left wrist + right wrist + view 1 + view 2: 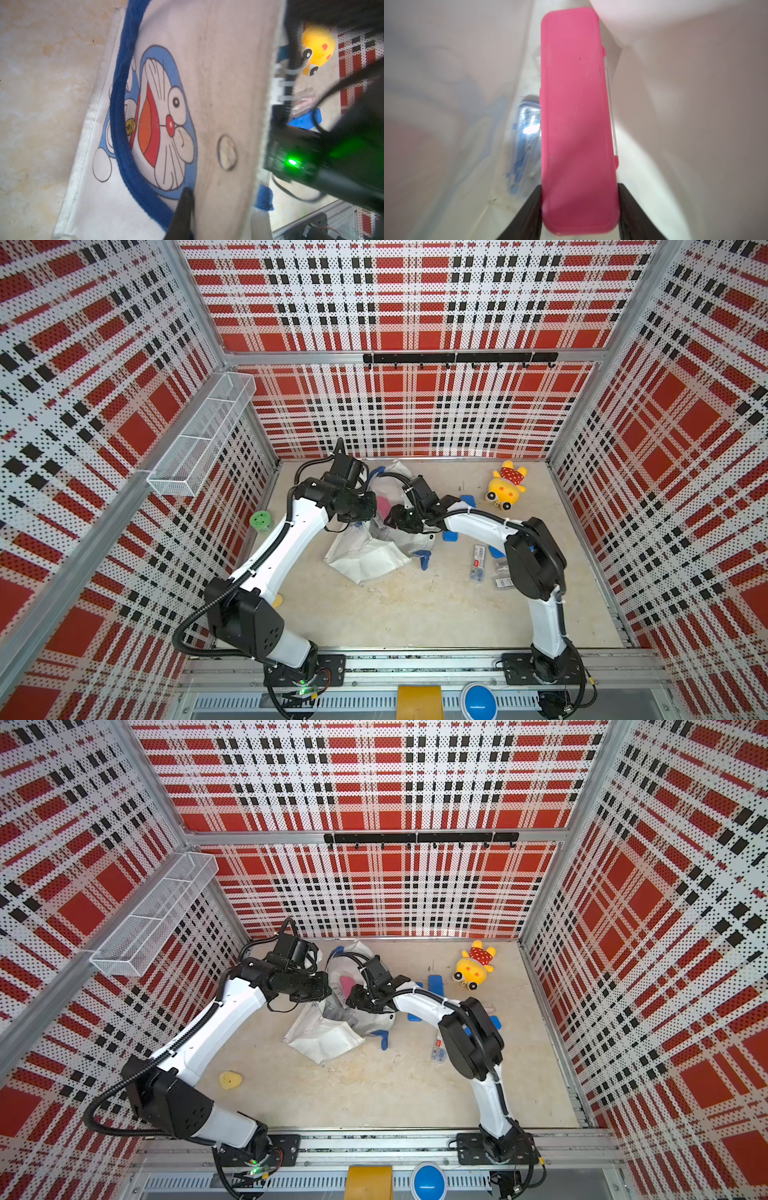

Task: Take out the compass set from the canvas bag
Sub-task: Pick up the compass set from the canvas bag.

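Clamping right gripper (579,187) on both long edges of pink rectangular plastic case (577,104), deep inside off-white canvas bag with royal-blue handles (365,558) on beige tabletop (415,610); pinching bag cloth in closed left gripper (186,199); clear blue-trimmed case (527,133) just beside.

A yellow plush toy (505,487) lies at the tabletop's (415,605) far right, a green roll (261,521) at its left edge.

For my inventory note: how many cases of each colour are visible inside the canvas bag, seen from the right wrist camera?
Pink case: 1
Clear case with blue parts: 1
Total in the canvas bag: 2
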Tool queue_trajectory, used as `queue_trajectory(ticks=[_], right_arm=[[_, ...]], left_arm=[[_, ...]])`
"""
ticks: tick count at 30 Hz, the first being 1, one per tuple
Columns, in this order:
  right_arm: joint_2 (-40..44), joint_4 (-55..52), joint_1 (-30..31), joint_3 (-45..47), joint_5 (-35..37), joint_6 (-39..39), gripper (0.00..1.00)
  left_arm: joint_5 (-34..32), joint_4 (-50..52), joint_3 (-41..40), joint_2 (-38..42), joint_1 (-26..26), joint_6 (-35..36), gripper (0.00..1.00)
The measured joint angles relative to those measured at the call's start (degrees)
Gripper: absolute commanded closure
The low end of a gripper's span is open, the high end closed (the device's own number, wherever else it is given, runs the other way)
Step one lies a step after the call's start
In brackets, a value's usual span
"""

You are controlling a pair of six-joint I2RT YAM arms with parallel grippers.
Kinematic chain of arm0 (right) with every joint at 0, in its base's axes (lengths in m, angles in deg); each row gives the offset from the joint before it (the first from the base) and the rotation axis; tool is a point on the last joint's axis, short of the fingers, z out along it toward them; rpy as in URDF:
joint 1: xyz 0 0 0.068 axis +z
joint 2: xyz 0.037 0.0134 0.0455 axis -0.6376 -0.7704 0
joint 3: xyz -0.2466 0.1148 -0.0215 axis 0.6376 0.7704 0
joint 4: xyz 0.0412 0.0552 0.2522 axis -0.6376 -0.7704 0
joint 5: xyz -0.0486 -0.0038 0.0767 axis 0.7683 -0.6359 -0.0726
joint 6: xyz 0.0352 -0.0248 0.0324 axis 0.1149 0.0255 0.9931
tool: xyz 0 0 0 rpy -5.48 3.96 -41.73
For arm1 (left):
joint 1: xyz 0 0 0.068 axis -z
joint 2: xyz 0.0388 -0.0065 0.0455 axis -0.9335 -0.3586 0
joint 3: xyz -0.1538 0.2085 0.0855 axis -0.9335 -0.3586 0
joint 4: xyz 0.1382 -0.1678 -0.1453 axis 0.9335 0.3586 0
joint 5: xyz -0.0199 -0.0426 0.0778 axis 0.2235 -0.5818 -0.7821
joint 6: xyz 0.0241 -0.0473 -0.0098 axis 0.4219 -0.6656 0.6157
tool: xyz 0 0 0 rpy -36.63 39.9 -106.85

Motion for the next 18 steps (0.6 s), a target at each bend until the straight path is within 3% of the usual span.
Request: queue_trajectory(ticks=[8,18], right_arm=[[12.63,2.49,1.07,9.57,3.89,1.70,0.70],[20.46,-2.60,1.46,11.52,7.72,1.66,0.71]], left_arm=[[0.04,0.09,0.02,0.00,0.00,-0.22,1.00],[0.13,0.02,0.33,-0.07,-0.70,-0.24,1.00]])
